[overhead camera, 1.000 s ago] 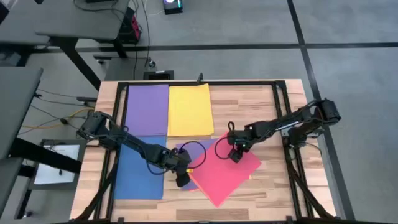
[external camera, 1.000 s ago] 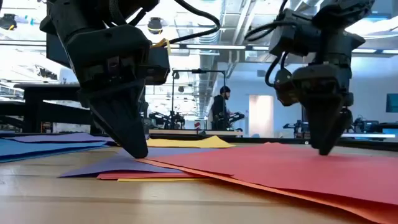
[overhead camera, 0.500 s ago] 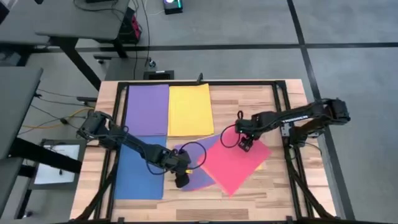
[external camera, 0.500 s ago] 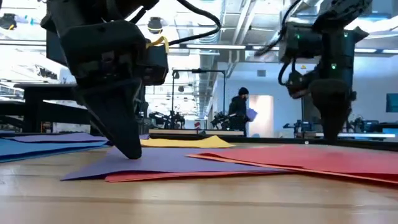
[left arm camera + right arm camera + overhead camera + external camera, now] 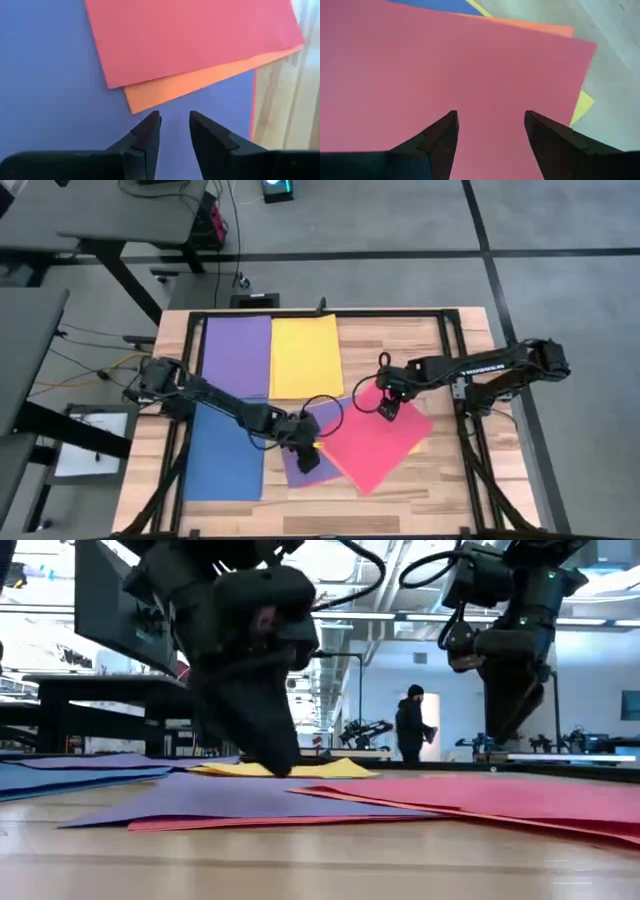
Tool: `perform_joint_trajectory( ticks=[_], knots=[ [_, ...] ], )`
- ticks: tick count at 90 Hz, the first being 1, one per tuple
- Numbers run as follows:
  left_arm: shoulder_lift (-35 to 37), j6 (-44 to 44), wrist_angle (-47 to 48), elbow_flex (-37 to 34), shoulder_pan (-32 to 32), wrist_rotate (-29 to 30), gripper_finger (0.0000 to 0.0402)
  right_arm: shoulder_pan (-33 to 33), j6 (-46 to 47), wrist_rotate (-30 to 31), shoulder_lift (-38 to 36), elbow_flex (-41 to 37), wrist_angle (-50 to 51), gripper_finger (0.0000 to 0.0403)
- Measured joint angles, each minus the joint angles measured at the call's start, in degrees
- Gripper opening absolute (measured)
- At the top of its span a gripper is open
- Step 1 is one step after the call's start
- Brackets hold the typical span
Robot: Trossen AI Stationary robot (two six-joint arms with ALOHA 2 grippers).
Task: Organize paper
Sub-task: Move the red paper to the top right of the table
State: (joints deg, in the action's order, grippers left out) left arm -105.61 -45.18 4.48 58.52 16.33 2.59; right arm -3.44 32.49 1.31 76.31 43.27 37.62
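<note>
Blue sheet: lay flat at the tabletop's left front.
Left pincer: fingers slightly parted, gripping nothing, tips down over a loose purple sheet.
Purple and yellow sheets: side by side at the back.
Red-pink sheet: skewed, overlapping an orange one.
Right pincer: spread, above the red-pink sheet.

A light wooden table carried a black metal frame. A white printed sheet lay off its left side, and a person stood far behind
</note>
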Motion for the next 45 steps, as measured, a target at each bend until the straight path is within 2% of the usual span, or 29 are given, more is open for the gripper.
perform_joint_trajectory(
  ticks=[19, 45],
  knots=[
    [-3.38, -2.44, -7.11, 0.13, -0.02, 0.15, 0.009, 0.02, -0.9, 0.05, -0.04, 0.04, -0.37, 0.0218],
    [-1.71, -3.95, -9.13, 0.18, -0.28, -0.84, 0.009, 0.02, -1.25, 0.14, -0.04, 0.04, -0.41, 0.0218]
  ],
)
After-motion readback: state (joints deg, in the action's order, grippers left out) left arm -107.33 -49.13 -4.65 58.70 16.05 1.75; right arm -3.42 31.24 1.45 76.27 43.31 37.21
